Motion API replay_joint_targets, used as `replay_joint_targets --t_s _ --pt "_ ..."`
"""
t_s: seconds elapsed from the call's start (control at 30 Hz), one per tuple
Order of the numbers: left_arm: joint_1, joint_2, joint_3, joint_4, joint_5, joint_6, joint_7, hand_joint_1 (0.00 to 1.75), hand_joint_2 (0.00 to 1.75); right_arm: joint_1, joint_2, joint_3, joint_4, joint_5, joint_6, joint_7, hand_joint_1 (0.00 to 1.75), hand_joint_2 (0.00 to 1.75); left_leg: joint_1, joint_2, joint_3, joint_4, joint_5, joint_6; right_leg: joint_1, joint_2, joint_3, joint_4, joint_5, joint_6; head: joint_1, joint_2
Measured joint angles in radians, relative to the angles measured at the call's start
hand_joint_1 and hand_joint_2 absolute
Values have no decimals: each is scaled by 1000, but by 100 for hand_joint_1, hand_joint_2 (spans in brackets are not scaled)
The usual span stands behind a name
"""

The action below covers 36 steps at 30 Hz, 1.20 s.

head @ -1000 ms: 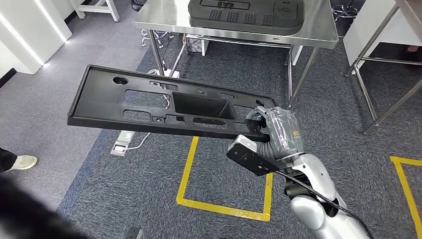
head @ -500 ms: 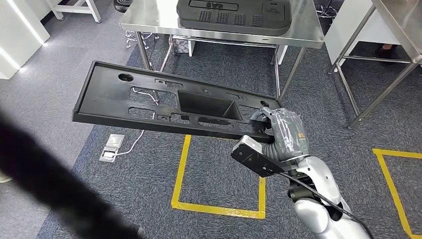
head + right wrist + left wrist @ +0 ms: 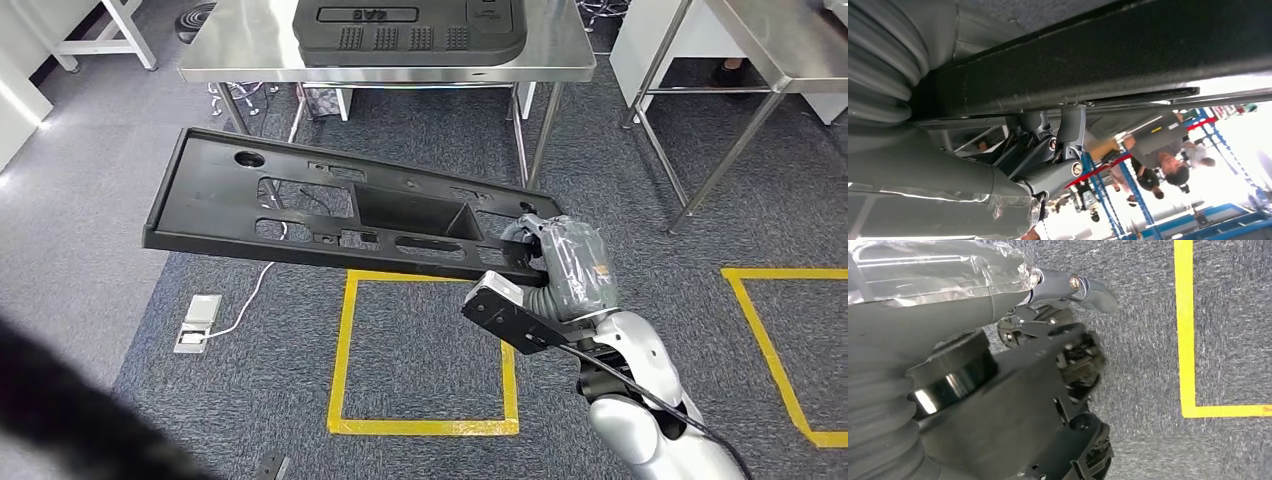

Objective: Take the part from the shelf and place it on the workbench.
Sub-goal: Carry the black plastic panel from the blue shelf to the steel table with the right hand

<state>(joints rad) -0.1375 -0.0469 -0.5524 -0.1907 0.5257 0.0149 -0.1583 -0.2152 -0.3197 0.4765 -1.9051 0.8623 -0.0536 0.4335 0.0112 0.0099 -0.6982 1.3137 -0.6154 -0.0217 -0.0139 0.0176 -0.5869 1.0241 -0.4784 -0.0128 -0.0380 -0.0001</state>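
Observation:
The part is a long black plastic panel [image 3: 200, 200] with several cut-outs and a box-shaped recess. It hangs roughly level above the carpet, and my right hand [image 3: 560, 262] grips its right end. In the right wrist view the panel's edge [image 3: 1108, 60] runs across, with the fingers [image 3: 1068, 130] clamped up against it. The steel workbench [image 3: 250, 45] stands ahead, beyond the panel's far edge, and another black part [image 3: 410, 30] lies on it. My left hand [image 3: 1068, 365] hangs over the carpet holding nothing, its thumb standing apart from the dark fingers.
A second steel table [image 3: 790, 50] stands at the right. Yellow tape squares [image 3: 345, 350] mark the carpet below the panel. A floor socket box [image 3: 197, 320] with a white cable lies at the left. A dark blurred shape [image 3: 60, 410] covers the lower left corner. People [image 3: 1168, 160] stand in the background.
The camera has turned: the workbench has slid left. The panel stays in my right hand's grip, held the same way.

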Motion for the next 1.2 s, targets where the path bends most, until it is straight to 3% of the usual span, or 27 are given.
replay_joint_targets --t_s 0.03,0.1,0.17,0.27,0.33,0.43,0.47,0.5,0.53,0.6,0.67,0.83,0.93,1.2 --pt "1 0 0 0 0 0 0 0 175 0 0 0 0 0 0 0 175 175 0 -2 3 -23 29 4 1 9 4 0 -2 0 -1 0" --pt "0 1 0 0 0 0 0 0 175 0 0 0 0 0 -1 0 175 175 -1 -19 49 -151 111 15 1 24 14 0 -9 2 -4 0" --pt "0 2 0 0 0 0 0 0 175 -1 0 0 0 0 -1 0 175 175 -3 -43 88 -255 152 21 2 38 16 3 -15 9 -5 0" --pt "-1 2 0 0 0 0 0 0 175 0 0 0 0 0 -2 0 175 175 -6 -44 97 -283 150 26 -2 54 11 1 -16 28 -4 0" --pt "-4 2 0 0 0 0 0 0 175 -1 0 0 0 1 -2 -3 175 175 -1 -35 105 -297 154 36 -2 38 3 25 -34 39 1 0" --pt "-6 2 0 0 0 0 0 0 175 -5 0 0 1 8 -1 -11 175 175 0 -20 113 -304 153 47 -2 -3 -78 190 -114 52 19 0" --pt "-5 2 0 0 0 1 0 0 175 -5 0 0 1 11 -1 -12 175 175 0 -15 113 -304 152 48 -4 -6 -109 244 -130 55 23 0" --pt "-4 2 0 0 -1 1 0 0 175 -4 0 0 1 13 -1 -11 175 175 0 -12 114 -303 150 48 -5 -8 -126 271 -129 57 25 0" --pt "-3 2 0 0 -1 2 0 0 175 -4 0 0 1 16 -1 -11 175 175 0 -9 116 -301 148 47 -6 -9 -123 257 -106 58 28 0" --pt "-4 2 0 0 -1 2 0 0 175 -4 0 0 1 22 -2 -10 175 175 1 -8 121 -297 140 41 -9 -15 -69 133 -31 57 33 0" --pt "-6 1 0 0 -2 2 0 0 175 -5 0 0 1 25 -2 -9 175 175 -1 -8 123 -290 133 31 -5 -21 -20 25 6 49 39 0" --pt "-6 2 0 0 -2 2 0 0 175 -3 0 0 1 30 -2 -6 175 175 -8 -7 127 -288 126 43 -3 -17 -9 1 4 33 33 0" --pt "-7 2 0 0 -2 2 0 0 175 -2 0 0 1 30 -2 -6 175 175 -7 -7 133 -293 126 41 -2 -17 -6 0 2 28 31 0" --pt "-7 2 0 0 -3 3 0 0 175 -1 0 0 1 31 -2 -6 175 175 -11 -7 134 -293 122 39 -6 -18 -3 -3 1 31 25 0"
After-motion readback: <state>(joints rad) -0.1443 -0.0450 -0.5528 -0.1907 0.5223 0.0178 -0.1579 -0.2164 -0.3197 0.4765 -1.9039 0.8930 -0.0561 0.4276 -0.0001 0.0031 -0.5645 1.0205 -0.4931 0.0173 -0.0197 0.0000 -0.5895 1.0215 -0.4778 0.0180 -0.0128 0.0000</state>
